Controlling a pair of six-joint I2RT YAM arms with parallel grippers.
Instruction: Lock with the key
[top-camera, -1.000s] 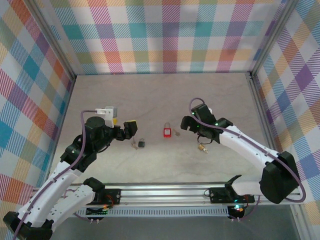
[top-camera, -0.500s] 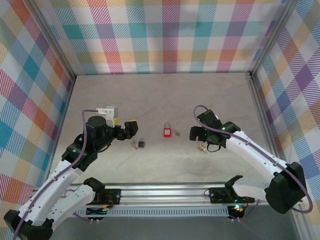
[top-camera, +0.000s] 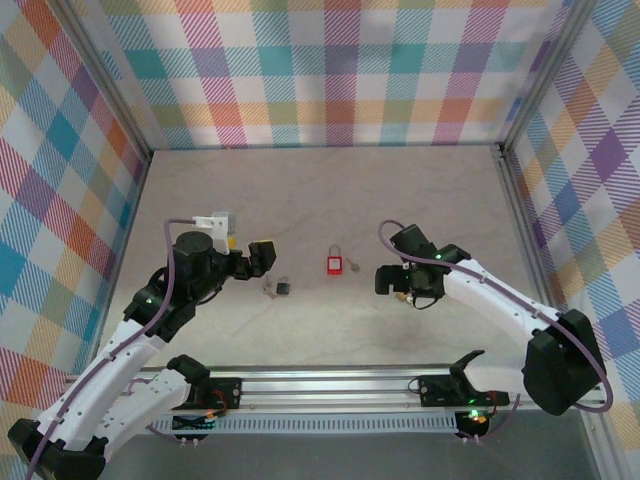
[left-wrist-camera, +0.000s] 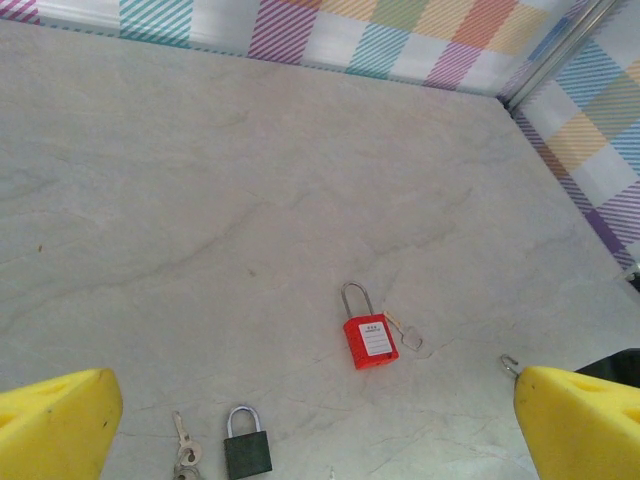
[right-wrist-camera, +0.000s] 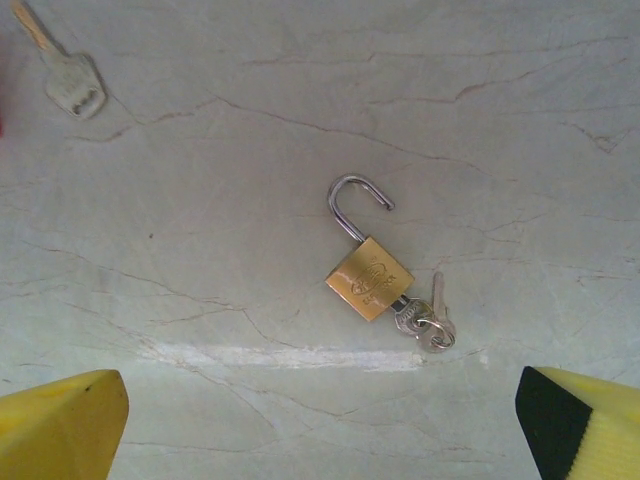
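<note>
A brass padlock (right-wrist-camera: 368, 278) lies on the table with its shackle swung open and a key (right-wrist-camera: 412, 317) in its keyhole, a second key on the same ring. My right gripper (right-wrist-camera: 320, 430) hovers open just above it, a yellow finger (right-wrist-camera: 60, 425) on either side and nothing between them. From above, the right gripper (top-camera: 392, 278) covers most of the brass padlock (top-camera: 402, 296). My left gripper (top-camera: 262, 258) hangs open over the table's left part, empty, looking across at the other locks.
A red padlock (left-wrist-camera: 369, 341) lies mid-table with a loose key (left-wrist-camera: 405, 332) beside it. A black padlock (left-wrist-camera: 247, 452) and its keys (left-wrist-camera: 183, 455) lie near the left gripper. Checked walls (top-camera: 330, 80) enclose the table on three sides.
My right gripper has moved towards the near edge and a little right, coming over the brass padlock. The left arm and all the locks have stayed put.
</note>
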